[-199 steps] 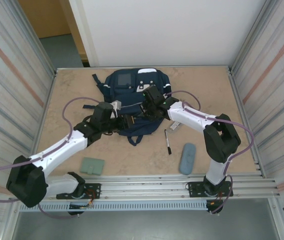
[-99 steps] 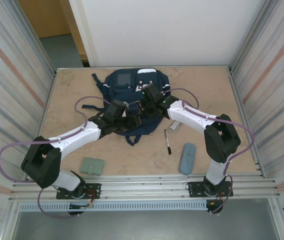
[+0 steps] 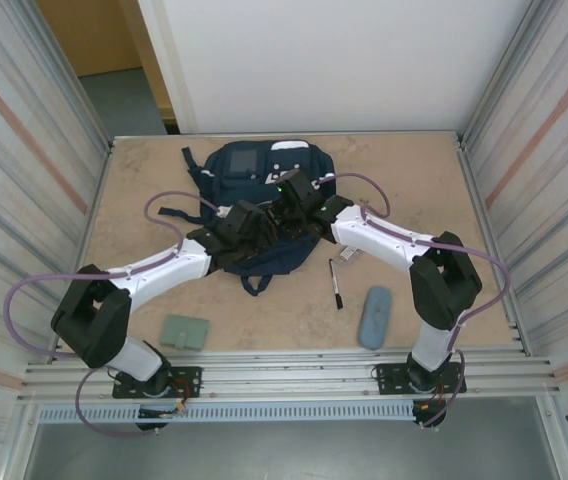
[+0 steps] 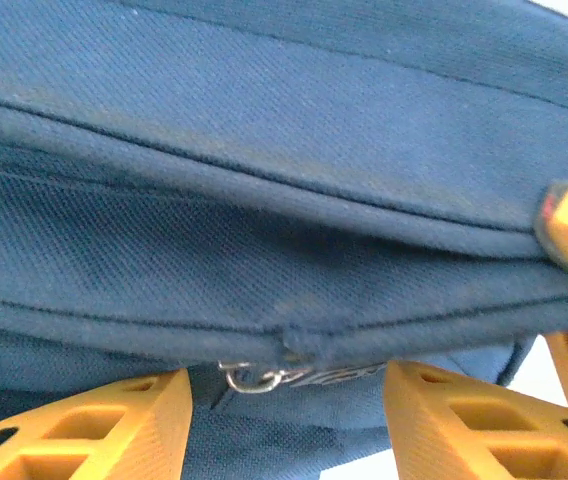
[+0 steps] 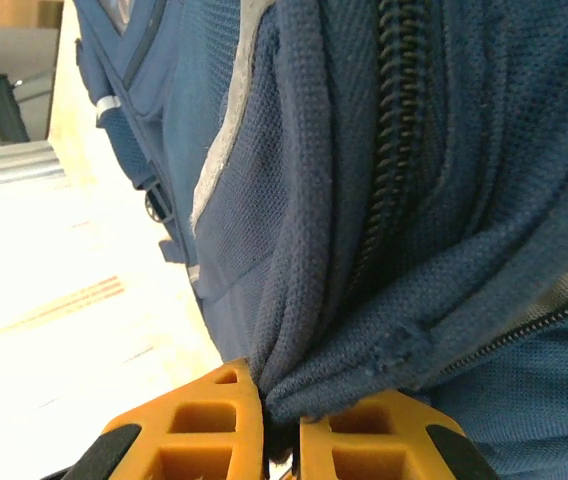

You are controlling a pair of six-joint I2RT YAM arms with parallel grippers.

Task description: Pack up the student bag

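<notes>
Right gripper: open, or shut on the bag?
Shut on the student bag: the right gripper pinches a fold of its navy fabric, jaws nearly touching.

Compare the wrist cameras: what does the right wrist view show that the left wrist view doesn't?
Right wrist: the right gripper pinched shut on a fold of the student bag, beside a zipper, with pale table beyond. Left wrist: the left gripper open, a small metal ring between its fingers, nothing gripped. Both: navy bag fabric close up.
</notes>
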